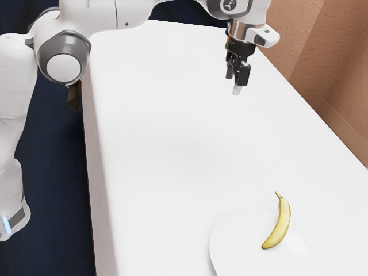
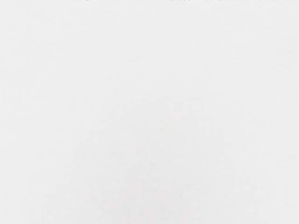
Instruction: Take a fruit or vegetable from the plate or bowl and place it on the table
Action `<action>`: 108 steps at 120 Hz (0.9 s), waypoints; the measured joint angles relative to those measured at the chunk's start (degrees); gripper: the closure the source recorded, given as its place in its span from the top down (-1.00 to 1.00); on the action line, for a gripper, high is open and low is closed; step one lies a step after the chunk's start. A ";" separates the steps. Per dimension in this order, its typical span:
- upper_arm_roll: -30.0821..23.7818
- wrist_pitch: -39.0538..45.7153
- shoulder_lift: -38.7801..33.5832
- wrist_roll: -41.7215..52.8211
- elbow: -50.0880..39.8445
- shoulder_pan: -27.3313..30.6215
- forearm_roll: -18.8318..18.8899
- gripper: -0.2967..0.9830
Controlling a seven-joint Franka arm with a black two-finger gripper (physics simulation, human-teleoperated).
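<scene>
So, one banana (image 1: 282, 223) on one plate (image 1: 238, 244); jaws over one table (image 1: 172, 132), can't tell if open.

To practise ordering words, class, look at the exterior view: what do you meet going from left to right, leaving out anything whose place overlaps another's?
Round white arm joint with a grey rim → black gripper → curved yellow banana.

The desk (image 2: 149, 112) is a plain, pale white surface, faintly mottled, with a soft, slightly greyer patch. Along one border sits a thin, broken row of dark specks (image 2: 177, 0), too slight to identify.
</scene>
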 joint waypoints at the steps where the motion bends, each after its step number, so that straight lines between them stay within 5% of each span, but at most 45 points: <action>1: 0.02 0.03 0.00 0.01 0.00 0.00 0.01 0.53; 41: 0.24 0.76 -0.03 -2.91 -0.35 0.66 -0.03 0.53; 108: -5.53 9.07 2.57 -36.60 -0.79 -2.81 -5.12 0.52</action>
